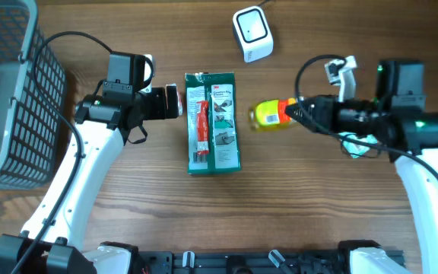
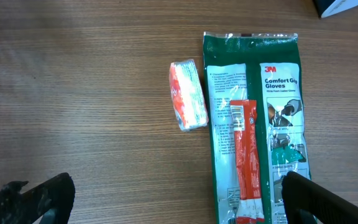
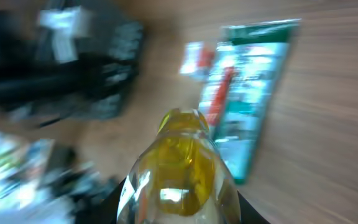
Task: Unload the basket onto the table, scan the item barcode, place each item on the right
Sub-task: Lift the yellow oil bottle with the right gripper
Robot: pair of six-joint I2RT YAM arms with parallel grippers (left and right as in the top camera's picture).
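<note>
Right gripper (image 1: pixel 295 112) is closed on the cap end of the yellow bottle (image 1: pixel 267 116). The red cap sits at the fingertips and the body sticks straight out ahead of the gripper. The bottle is off the bench (image 1: pixel 318 198), though the wrist view is smeared. A barcode shows on the bottle's label, facing up. Handling guess: clear smooth plastic with liquid inside, so moderate weight, round, slippery, and the walls give if squeezed. A hold at the neck is stiff and keeps the label clear, but the whole body hangs off it as a lever, so it may swing or twist in the grip when rotated. Move slowly, don't clamp harder on the body. Just past the bottle's base lies the green glove pack (image 1: pixel 213 122), flat, apart from the bottle. The white scanner (image 1: pixel 252 32) sits off to the gripper's side, well apart, away from the arm bases, so the label needs turning that way. Beyond the pack is the left gripper (image 1: pixel 172 101), jaws wide open and empty, above a small orange-and-white packet (image 2: pixel 188 94). Farthest out is the mesh basket (image 1: pixel 48 84).
</note>
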